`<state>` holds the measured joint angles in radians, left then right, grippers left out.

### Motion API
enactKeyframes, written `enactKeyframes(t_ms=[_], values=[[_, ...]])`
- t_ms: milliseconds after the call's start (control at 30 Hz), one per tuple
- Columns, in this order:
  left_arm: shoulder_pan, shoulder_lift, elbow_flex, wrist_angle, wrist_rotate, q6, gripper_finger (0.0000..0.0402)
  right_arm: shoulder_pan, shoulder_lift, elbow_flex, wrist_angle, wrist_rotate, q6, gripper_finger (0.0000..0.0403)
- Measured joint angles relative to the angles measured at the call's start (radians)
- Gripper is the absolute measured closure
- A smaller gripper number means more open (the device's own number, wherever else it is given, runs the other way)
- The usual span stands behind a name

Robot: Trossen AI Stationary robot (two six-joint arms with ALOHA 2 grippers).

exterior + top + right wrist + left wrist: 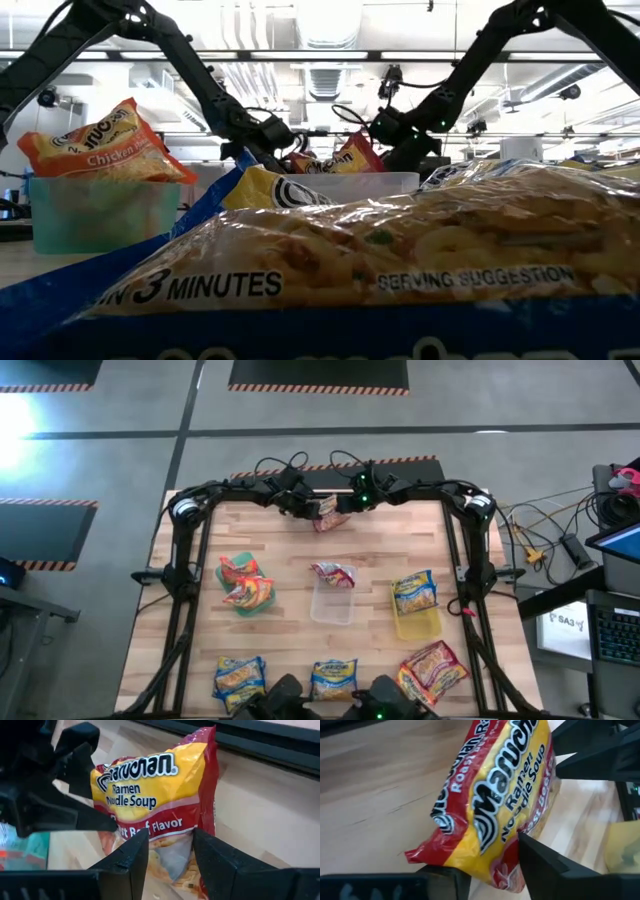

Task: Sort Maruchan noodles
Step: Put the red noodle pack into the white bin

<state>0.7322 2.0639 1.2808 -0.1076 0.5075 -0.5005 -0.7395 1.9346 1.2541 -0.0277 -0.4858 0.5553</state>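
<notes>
Noodle packets (331, 678) scattered over wooden table (290, 615); ceiling ducts behind.

Both arms are shown reaching inward to meet at the far middle of the bench. The left tool (300, 503) and the right tool (345, 503) are each closed on opposite ends of 1 red-and-yellow packet (326, 512), raised between the 2 wrists.

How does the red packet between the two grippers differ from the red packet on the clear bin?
The held red packet stands up off the table at its far edge, pinched by the left gripper and right gripper; the bin's red packet lies ungripped on the clear bin mid-table. Both are red-and-yellow.
</notes>
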Motion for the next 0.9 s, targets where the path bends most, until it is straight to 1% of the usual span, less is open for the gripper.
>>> enactKeyframes(t_ms=[100,233,433,567,667,767,900], values=[[-0.001,-0.002,0.000,0.001,0.011,0.034,0.0291,0.001,-0.012,0.000,-0.056,-0.004,-0.052,0.0257],[-0.003,-0.004,0.000,0.001,0.036,0.065,0.0302,0.002,-0.053,0.000,-0.131,-0.013,-0.130,0.0249],[-0.002,-0.022,0.000,-0.004,0.039,0.118,0.0305,0.003,-0.158,0.001,-0.255,-0.027,-0.212,0.0238],[-0.002,-0.037,0.000,-0.005,0.041,0.188,0.0307,0.001,-0.235,0.000,-0.318,-0.017,-0.243,0.0237],[-0.003,-0.043,0.000,-0.007,0.059,0.259,0.0313,0.001,-0.299,-0.001,-0.370,0.007,-0.281,0.0236],[-0.004,-0.053,0.000,-0.005,0.077,0.321,0.0317,0.001,-0.364,-0.002,-0.437,0.059,-0.322,0.0236],[-0.004,-0.088,0.000,0.046,0.113,0.359,0.0318,0.000,-0.448,-0.007,-0.491,0.132,-0.348,0.0236]])
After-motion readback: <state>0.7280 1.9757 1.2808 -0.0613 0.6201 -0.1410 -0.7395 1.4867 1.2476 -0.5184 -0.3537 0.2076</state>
